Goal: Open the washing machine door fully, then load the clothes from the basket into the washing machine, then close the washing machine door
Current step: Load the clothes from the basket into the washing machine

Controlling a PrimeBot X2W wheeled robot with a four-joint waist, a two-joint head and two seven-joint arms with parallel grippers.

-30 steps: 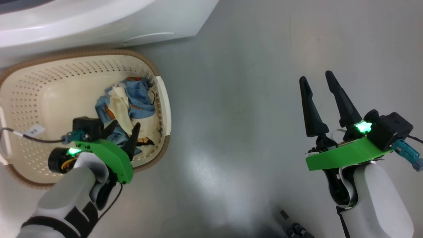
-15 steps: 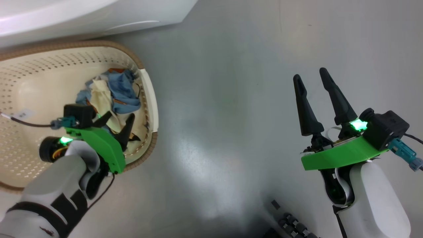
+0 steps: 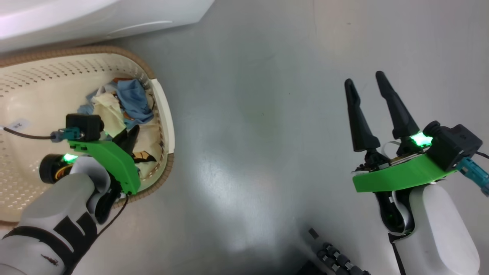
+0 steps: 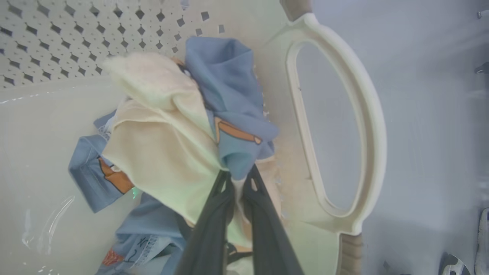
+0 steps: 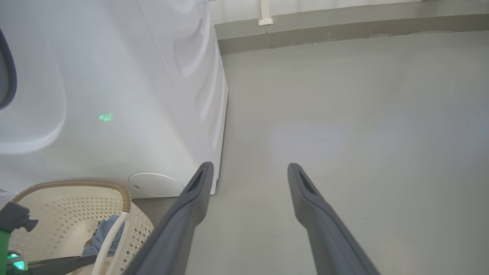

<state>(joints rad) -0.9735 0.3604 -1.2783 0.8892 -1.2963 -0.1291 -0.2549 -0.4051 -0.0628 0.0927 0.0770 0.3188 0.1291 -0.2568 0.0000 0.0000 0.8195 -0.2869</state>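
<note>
Floor: plain grey [image 3: 248, 114], glossy with glare patches, spreading to the right of the basket [image 3: 38, 84].
Basket: cream, perforated walls, brown woven-look rim. Its left part is cut off by the head view's edge. 1 pale loop handle [image 4: 366, 114] is seen whole in the left wrist view.
Clothes: inside the basket [image 3: 130, 99], heaped against the handle-side wall. Light blue cloth with orange-brown print, plus cream cloth. The lower layers are hidden under the left wrist.
Left gripper: inside the basket [image 3: 130, 133], its 2 fingers drawn together on blue and cream cloth at the tips. Whether the bundle is clear of the basket bottom cannot be told.
Right gripper: well apart from the basket [image 3: 364, 78], over bare floor, its 2 fingers spread with nothing between them.
Washing machine: white casing [image 3: 95, 15] just behind the basket, cut off at the head view's top edge.
Dark curved edge: above the basket at the right wrist view's left border [image 5: 5, 76]. It is cut off, so door or seal cannot be told.
</note>
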